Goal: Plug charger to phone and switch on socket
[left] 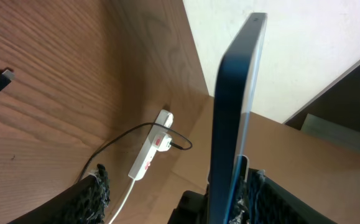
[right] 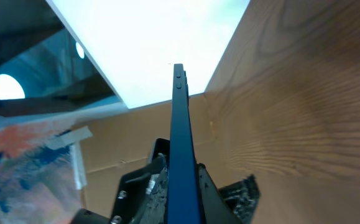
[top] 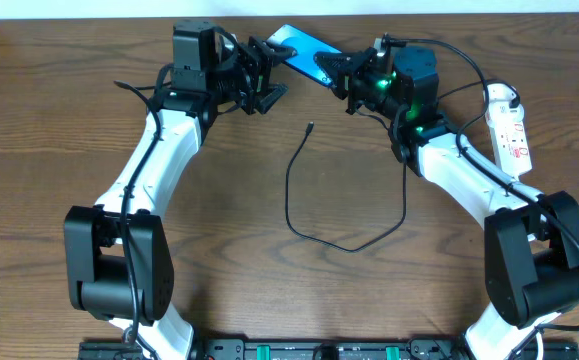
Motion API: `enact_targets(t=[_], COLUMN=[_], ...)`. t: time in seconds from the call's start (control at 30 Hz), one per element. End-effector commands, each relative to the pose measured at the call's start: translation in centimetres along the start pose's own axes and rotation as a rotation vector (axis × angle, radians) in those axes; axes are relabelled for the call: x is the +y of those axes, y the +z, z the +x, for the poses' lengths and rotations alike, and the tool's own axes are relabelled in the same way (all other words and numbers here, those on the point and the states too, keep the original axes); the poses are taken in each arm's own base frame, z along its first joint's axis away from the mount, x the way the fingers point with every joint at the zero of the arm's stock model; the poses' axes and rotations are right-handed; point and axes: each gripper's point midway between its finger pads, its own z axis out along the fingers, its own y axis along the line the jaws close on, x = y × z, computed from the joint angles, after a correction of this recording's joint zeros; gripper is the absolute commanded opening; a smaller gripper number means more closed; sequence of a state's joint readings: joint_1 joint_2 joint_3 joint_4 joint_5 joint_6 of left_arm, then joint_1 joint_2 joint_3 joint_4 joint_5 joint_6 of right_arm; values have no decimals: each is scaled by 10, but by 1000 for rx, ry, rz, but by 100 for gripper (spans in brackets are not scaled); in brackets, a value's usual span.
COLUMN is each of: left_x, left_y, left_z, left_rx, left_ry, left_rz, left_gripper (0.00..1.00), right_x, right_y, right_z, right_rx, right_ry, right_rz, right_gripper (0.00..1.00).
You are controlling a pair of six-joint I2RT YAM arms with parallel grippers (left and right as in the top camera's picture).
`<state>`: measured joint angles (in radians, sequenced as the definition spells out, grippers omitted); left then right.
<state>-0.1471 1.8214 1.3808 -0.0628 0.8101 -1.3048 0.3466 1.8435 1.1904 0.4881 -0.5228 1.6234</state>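
Overhead, a brown wood-grain surface (top: 69, 120) is seen. The slim, flat phone (top: 299, 48) is clamped edge-on by the closed right end effector (top: 341, 72), its other end between the left end effector's (top: 267, 80) spread jaws. The thin black charger (top: 299, 200) is looped below both.

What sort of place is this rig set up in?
Probably a lab or workshop bench: a wooden table, a white wall behind, taped cardboard at the sides, and a socket on top.
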Motion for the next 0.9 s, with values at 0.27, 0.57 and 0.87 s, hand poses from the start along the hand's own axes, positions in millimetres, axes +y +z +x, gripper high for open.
enact_targets(t=[0.27, 0.57, 0.87], left_x=[-23, -23, -33], left_y=[-5, -4, 1], left_z=[-9, -22, -17], left_rx=[-60, -157, -166], left_ry=[67, 77, 112], left_rz=[62, 52, 82], left_gripper=[57, 38, 29], right_x=[11, 11, 10], right_y=[9, 10, 12], right_z=[23, 25, 33], right_rx=[38, 41, 54], right_ry=[148, 185, 219], right_rz=[-17, -16, -12], right_gripper=[1, 1, 1])
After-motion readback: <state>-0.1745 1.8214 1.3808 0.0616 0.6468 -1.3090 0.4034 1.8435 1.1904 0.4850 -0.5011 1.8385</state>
